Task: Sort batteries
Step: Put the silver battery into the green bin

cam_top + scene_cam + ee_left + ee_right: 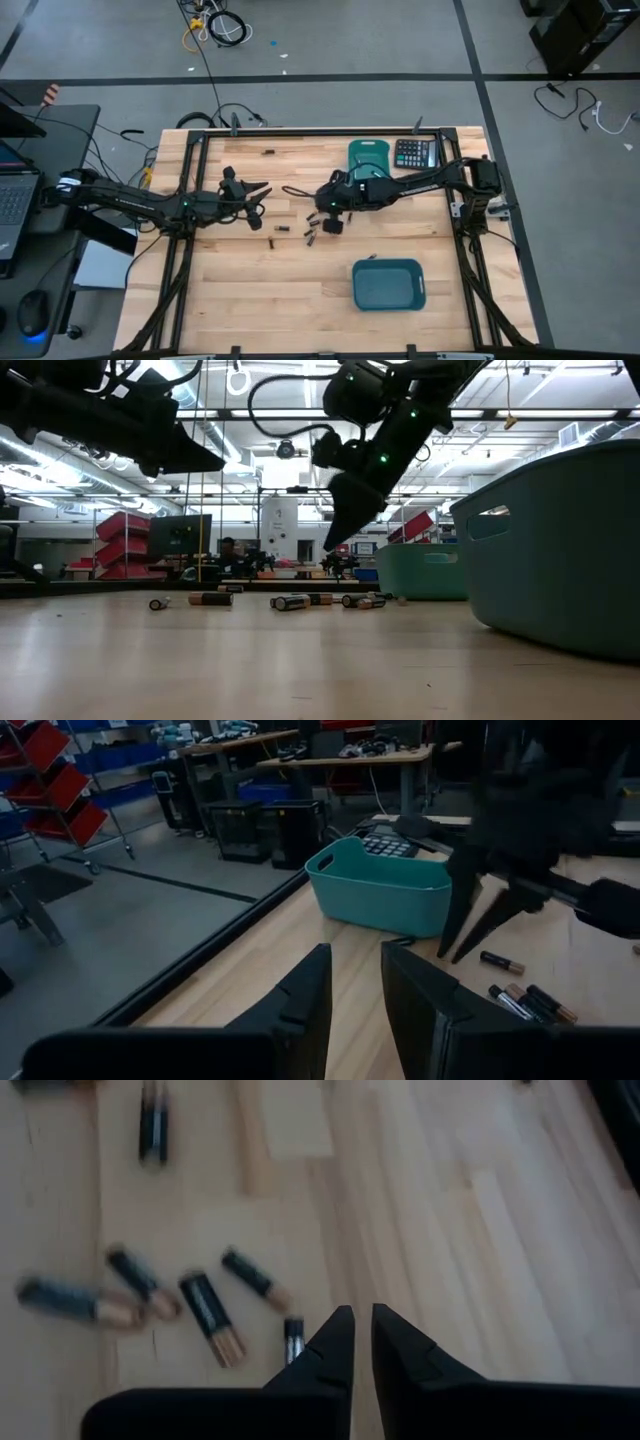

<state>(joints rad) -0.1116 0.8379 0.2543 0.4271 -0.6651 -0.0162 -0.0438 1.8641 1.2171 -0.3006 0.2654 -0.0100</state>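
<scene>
Overhead, the table (250,300) holds both arms reaching toward its middle. The left gripper (256,192) hangs left of centre, and the right gripper (331,222) is just beside a loose cluster of batteries (310,235) near the table's centre. One more battery (268,152) lies alone near the far edge. A teal bin (389,284) sits toward the near side, a second teal bin (368,156) at the far edge with a calculator (414,153) beside it.

From table height, the right gripper (342,532) points down above the batteries (290,601), which lie in a row on the wood; its tip is clear of them. The near bin (560,550) fills the right side, and the far bin (425,572) stands behind. The left gripper (185,455) is up high, well above the table.

In the left wrist view, the left gripper (355,985) has its fingers a narrow gap apart, with nothing between them. Ahead are the far bin (380,890), the calculator (385,844) and a few batteries (525,1000).

In the right wrist view, the right gripper (360,1330) has its fingers nearly together, a thin slit showing, empty. Batteries (205,1305) lie scattered on the wood; the nearest is just beside the fingertips (341,1320).
</scene>
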